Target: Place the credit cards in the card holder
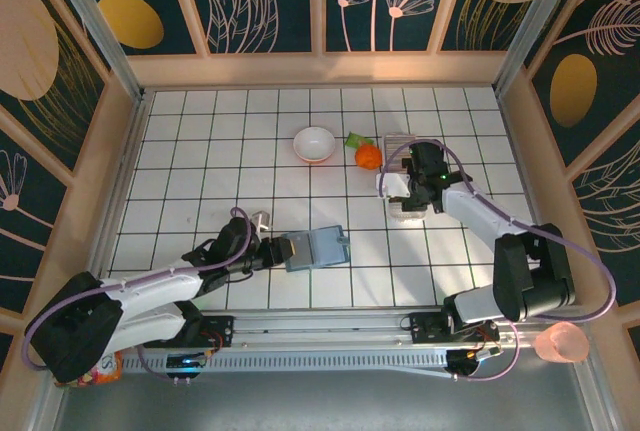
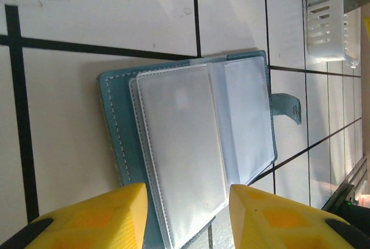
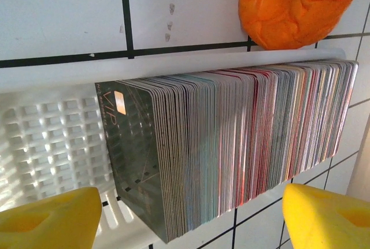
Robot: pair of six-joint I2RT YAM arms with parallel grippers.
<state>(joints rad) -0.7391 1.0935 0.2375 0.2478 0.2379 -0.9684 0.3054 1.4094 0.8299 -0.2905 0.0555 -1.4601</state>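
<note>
At the pick-up step, nothing lifted yet. Hovering wide open with the right gripper (image 3: 191, 203) over the credit cards (image 3: 231, 139), packed edge-on, striped, in a white basket (image 3: 52, 139). Straddling with the part-open left gripper (image 2: 186, 197) the card holder (image 2: 191, 133), teal, spread flat on the counter (image 2: 87, 6), clear pockets up. Next, probably: pinching off a single card.

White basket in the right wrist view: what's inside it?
A packed row of credit cards stands on edge in the white basket, with a dark card facing out. The faces of the cards behind it and the basket floor beneath them are covered.
</note>
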